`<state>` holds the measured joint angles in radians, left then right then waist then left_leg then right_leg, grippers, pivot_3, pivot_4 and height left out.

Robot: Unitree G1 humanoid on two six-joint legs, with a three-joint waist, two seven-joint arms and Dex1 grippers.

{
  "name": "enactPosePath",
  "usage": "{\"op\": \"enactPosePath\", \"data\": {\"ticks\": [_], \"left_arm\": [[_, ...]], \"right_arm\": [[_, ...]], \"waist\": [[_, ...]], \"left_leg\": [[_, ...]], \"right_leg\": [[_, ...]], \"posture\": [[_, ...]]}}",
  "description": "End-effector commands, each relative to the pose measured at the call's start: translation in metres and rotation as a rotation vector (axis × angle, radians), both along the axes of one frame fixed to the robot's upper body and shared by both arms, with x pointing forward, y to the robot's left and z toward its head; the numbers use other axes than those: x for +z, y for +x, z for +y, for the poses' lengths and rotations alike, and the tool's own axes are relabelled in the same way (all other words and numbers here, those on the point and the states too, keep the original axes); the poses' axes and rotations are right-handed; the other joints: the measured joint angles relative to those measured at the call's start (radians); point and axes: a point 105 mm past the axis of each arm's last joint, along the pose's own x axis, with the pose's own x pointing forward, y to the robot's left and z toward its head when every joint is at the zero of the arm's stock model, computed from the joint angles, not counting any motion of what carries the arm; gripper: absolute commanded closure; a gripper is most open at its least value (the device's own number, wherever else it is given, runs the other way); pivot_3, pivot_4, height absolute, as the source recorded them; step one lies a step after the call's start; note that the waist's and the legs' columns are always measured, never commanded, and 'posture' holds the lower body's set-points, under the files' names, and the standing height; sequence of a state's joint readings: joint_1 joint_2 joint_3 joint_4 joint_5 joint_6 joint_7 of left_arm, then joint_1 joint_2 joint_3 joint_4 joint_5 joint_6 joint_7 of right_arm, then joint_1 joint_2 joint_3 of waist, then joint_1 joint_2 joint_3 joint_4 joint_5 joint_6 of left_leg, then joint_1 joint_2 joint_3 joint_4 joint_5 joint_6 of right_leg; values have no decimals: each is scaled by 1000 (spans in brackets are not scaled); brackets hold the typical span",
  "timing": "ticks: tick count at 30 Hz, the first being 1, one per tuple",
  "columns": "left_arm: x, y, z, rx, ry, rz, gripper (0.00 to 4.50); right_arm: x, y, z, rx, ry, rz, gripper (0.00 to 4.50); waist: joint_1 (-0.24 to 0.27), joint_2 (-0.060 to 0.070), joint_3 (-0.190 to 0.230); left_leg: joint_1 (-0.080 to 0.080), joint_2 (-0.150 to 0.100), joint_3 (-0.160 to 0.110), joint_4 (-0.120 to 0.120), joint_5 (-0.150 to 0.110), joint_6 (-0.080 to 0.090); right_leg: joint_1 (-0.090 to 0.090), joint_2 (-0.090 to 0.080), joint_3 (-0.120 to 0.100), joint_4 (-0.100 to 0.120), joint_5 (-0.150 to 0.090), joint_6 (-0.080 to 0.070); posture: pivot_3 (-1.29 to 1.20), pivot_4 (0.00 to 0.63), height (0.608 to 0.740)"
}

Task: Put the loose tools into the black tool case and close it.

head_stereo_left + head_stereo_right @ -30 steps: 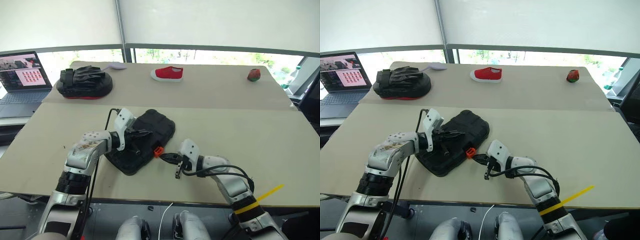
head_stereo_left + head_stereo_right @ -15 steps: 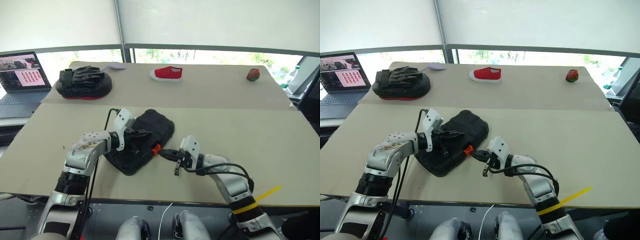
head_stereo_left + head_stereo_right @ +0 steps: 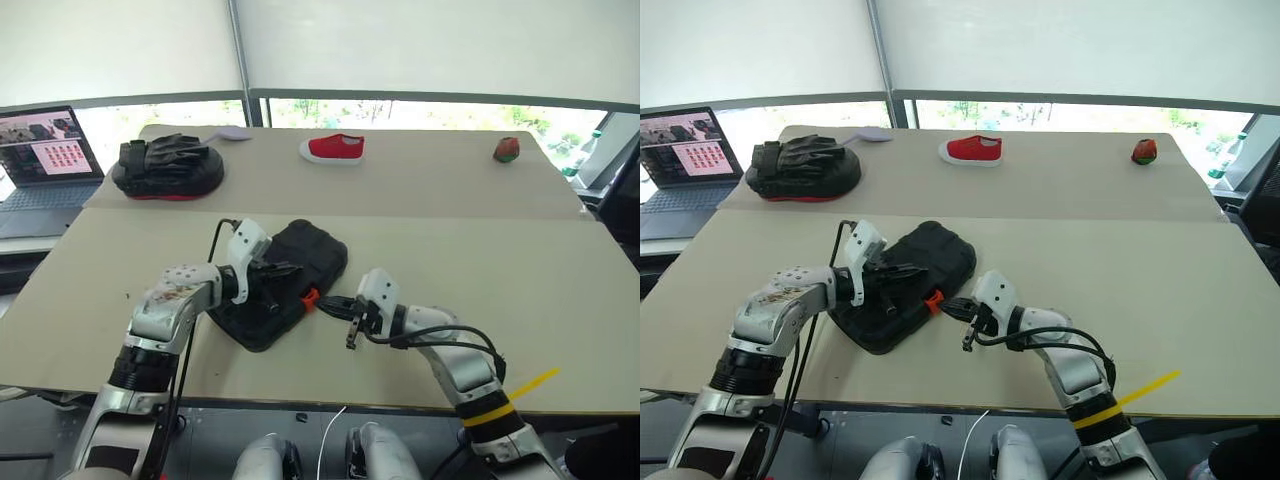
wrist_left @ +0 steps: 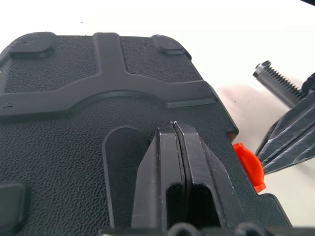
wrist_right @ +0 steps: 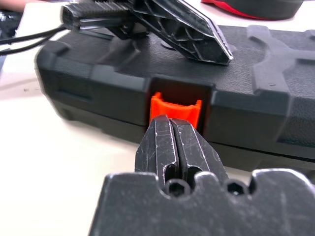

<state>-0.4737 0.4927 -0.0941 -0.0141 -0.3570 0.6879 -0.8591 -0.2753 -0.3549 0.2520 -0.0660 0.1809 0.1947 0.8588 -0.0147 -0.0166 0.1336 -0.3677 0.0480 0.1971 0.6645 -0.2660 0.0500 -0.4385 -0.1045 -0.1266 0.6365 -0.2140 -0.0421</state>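
Observation:
The black tool case point(image 3: 312, 250) lies closed on the near table, its ribbed lid up. My left gripper point(image 4: 173, 129) is shut, its tips resting on the middle of the lid. The small orange latch point(image 5: 175, 107) sits on the case's front edge. My right gripper point(image 5: 171, 125) is shut, its tips right at the latch from the table side and holding nothing. In the head views the left gripper point(image 3: 290, 268) reaches over the case and the right gripper point(image 3: 326, 301) points at the latch point(image 3: 311, 296). The loose tools are out of view.
A black padded mitt with a red edge point(image 3: 165, 165) lies at the far left, with a laptop point(image 3: 45, 160) beside it. A red shoe point(image 3: 332, 148) and a small red-green object point(image 3: 507, 149) rest on the far table. The table's front edge runs close below my arms.

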Motion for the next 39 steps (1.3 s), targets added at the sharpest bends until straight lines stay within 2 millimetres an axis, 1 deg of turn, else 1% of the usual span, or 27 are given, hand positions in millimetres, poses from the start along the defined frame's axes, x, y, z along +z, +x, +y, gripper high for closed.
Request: {"op": "enactPosePath", "data": {"ticks": [1, 3, 7, 10, 17, 20, 21, 22, 23, 24, 25, 26, 27, 29, 30, 31, 32, 33, 34, 35, 36, 37, 39], "left_arm": [[-60, -17, 14, 51, 86, 233, 4444], [-60, -17, 13, 51, 85, 233, 4444], [-60, -16, 13, 50, 86, 233, 4444], [-60, -16, 14, 51, 87, 232, 4444], [-58, -17, 14, 56, 57, 207, 4444], [-24, -10, 21, 80, -75, 10, 4444], [-10, -11, 27, 78, -105, -75, 4198], [2, -16, 33, 66, -120, -144, 3928], [9, -21, 40, 55, -124, -180, 3759], [13, -26, 47, 53, -117, -205, 3500], [14, -29, 57, 67, -98, -207, 3050], [13, -32, 70, 92, -78, -186, 2567], [16, -33, 83, 131, -47, -213, 2243], [21, -47, 109, 138, 5, -254, 1623], [19, -51, 126, 168, 89, -276, 1299], [16, -55, 141, 199, 156, -278, 937], [13, -57, 157, 250, 230, -288, 518], [11, -60, 172, 294, 289, -299, 174], [8, -63, 182, 323, 333, -303, 0], [5, -65, 190, 342, 367, -310, 0], [3, -68, 196, 349, 370, -305, 0], [0, -70, 203, 364, 388, -309, 0], [-7, -73, 213, 387, 407, -306, 0]], "right_arm": [[5, 3, 1, -15, 21, -9, 4500], [2, 5, 10, -6, 27, 3, 4500], [-1, 8, 20, 14, 12, -6, 4500], [7, 13, 29, 22, 39, -25, 4500], [8, 14, 32, 42, 34, -26, 4500], [13, 3, 19, 57, 54, -18, 4500], [15, -2, 10, 64, 62, -11, 4500], [17, -6, 0, 64, 57, -18, 4213], [18, -10, -8, 69, 48, -16, 3922], [19, -15, -15, 76, 35, -9, 3763], [19, -18, -24, 76, 12, -21, 3378], [21, -20, -34, 70, -7, -31, 2863], [23, -22, -44, 60, -24, -35, 2580], [27, -22, -69, 23, -67, -59, 1984], [27, -20, -82, -5, -96, -77, 1676], [27, -18, -94, -32, -119, -94, 1226], [28, -16, -105, -59, -144, -120, 881], [30, -15, -113, -70, -156, -158, 523], [31, -15, -119, -72, -164, -189, 227], [32, -14, -124, -75, -168, -219, 101], [34, -14, -128, -77, -159, -256, 101], [37, -16, -132, -68, -130, -284, 101], [34, -17, -140, -67, -140, -295, 101]], "waist": [[0, 0, 0], [-1, 0, 0], [0, 0, 0], [-2, 0, 0], [-4, 0, 0], [-5, 2, 0], [-4, 1, 0], [-4, 1, 1], [-4, 1, 1], [-4, 1, 1], [-3, 0, 2], [-1, -2, 3], [0, -3, 4], [-2, -2, 6], [-2, -3, 6], [0, -4, 6], [3, -5, 7], [5, -4, 7], [7, -4, 8], [8, -3, 8], [8, -2, 9], [7, -2, 11], [10, -6, 18]], "left_leg": [[0, 0, 0, -1, 0, 0], [0, 0, 0, -2, 0, 0], [0, 0, -1, -3, 1, -2], [0, 0, -1, -4, 1, -2], [0, 2, -2, -4, 2, -3], [0, 2, -3, -5, 2, -4], [-1, 2, -3, -5, 2, -4], [-1, 2, -3, -6, 2, -4], [-2, 2, -3, -6, 2, -4], [-3, 2, -3, -7, 2, -5], [-3, 2, -3, -7, 1, -7], [-4, 2, -3, -7, 1, -8], [-4, 2, -3, -7, 1, -9], [-7, 2, -4, -7, 0, -8], [-9, 2, -3, -7, -3, -4], [-13, 2, -3, -7, -3, -4], [-17, 1, -3, -7, -3, -5], [-18, 1, -3, -6, 1, -10], [-18, 1, -3, -6, 0, -10], [-17, 1, -3, -6, -1, -9], [-17, 1, -3, -6, -3, -5], [-17, 1, -3, -6, -4, -4], [-18, 1, -3, -6, -4, -4]], "right_leg": [[0, 0, 0, -1, 0, 0], [0, 1, 0, -2, 0, 0], [0, 2, -1, -3, 0, 0], [1, 2, -1, -4, 0, 0], [0, 4, -1, -4, 0, 0], [0, 5, 0, -4, 0, 0], [-1, 5, 0, -4, 0, 0], [-2, 5, 0, -5, 0, 0], [-3, 6, 0, -5, 0, 0], [-3, 6, 0, -6, 0, -1], [-4, 6, 0, -7, -2, -3], [-4, 7, 0, -7, -2, -4], [-5, 7, 0, -8, -3, -5], [-7, 7, 0, -9, -3, -5], [-10, 7, 1, -9, -3, -5], [-15, 7, 1, -8, -3, -5], [-18, 7, 0, -8, -3, -5], [-18, 7, 0, -8, -3, -5], [-18, 7, 0, -9, -3, -5], [-17, 6, 0, -9, -3, -5], [-17, 6, 0, -9, -3, -5], [-18, 6, 0, -9, -3, -5], [-18, 6, -1, -9, -3, -5]], "posture": [[0, 150, 740], [0, 150, 740], [0, 150, 740], [0, 150, 740], [0, 150, 740], [0, 150, 740], [0, 150, 740], [0, 150, 740], [0, 150, 740], [0, 150, 740], [0, 150, 740], [0, 150, 740], [0, 150, 740], [0, 150, 740], [0, 150, 740], [0, 150, 740], [0, 150, 740], [0, 150, 740], [0, 150, 740], [0, 150, 740], [0, 150, 740], [0, 150, 740], [0, 150, 740]]}}
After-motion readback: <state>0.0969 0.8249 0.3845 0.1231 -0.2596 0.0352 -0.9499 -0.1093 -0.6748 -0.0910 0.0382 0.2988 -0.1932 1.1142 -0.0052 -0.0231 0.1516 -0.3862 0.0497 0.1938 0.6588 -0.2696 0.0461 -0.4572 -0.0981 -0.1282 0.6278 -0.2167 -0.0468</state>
